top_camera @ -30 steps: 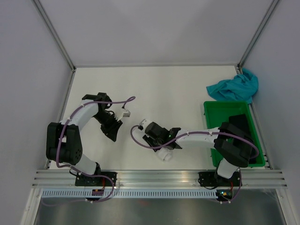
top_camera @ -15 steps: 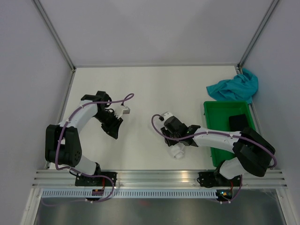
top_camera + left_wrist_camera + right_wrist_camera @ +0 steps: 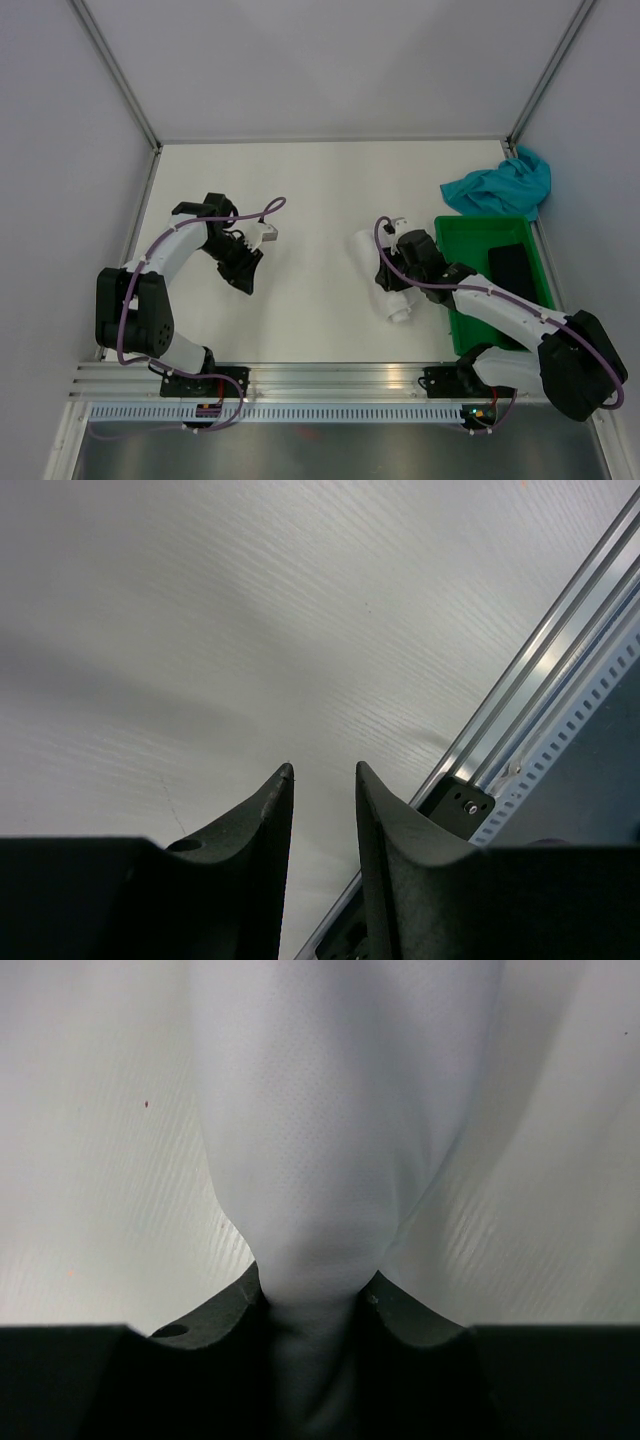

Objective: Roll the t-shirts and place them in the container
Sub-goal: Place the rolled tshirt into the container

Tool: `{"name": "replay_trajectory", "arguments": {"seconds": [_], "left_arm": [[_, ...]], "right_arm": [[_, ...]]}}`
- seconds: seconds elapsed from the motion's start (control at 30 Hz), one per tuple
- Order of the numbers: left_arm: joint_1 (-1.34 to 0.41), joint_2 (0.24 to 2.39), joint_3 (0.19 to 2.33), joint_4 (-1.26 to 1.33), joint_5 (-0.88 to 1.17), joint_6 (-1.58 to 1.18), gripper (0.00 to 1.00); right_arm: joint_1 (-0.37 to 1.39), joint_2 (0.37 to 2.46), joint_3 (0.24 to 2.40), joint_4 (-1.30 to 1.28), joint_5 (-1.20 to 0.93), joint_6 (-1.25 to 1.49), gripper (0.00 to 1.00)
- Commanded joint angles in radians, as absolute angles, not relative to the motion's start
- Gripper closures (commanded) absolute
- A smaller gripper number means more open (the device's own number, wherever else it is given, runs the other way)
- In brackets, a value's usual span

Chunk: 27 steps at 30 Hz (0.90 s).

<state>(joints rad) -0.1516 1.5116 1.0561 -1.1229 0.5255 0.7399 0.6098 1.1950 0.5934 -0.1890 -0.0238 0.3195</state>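
The white t-shirt is rolled into a short bundle, held just left of the green crate. My right gripper is shut on it. In the right wrist view the white roll is pinched between the two black fingers and bulges out above them. The teal-blue t-shirt lies crumpled at the back right of the table, behind the crate. My left gripper is at the left of the table, empty, its jaws a narrow gap apart over bare table.
The green plastic crate stands at the right edge of the table, with a dark object inside it. An aluminium rail runs along the near edge and shows in the left wrist view. Grey walls enclose the table.
My right gripper has carried the white roll to the right, from the table's middle to beside the crate. The left arm has barely moved.
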Motion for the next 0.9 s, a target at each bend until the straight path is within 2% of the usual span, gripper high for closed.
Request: {"name": "replay_trajectory", "arguments": {"seconds": [0.0,0.33,0.57,0.87], "left_arm": [[-0.147,1.476,1.069,-1.103,0.554,0.727,0.63],[-0.147,1.476,1.068,-1.103,0.551,0.729,0.63],[-0.147,1.480,1.080,-1.101,0.564,0.730,0.63],[-0.147,1.473,1.109,-1.089,0.603,0.744,0.63]], "right_arm": [[0.560,1.173,0.598,-0.135,-0.123,0.291,1.00],[0.479,1.164,0.659,-0.176,-0.164,0.261,1.00],[0.289,1.158,0.837,-0.346,-0.153,0.155,1.00],[0.037,1.089,0.936,-0.598,0.135,-0.086,1.00]]}}
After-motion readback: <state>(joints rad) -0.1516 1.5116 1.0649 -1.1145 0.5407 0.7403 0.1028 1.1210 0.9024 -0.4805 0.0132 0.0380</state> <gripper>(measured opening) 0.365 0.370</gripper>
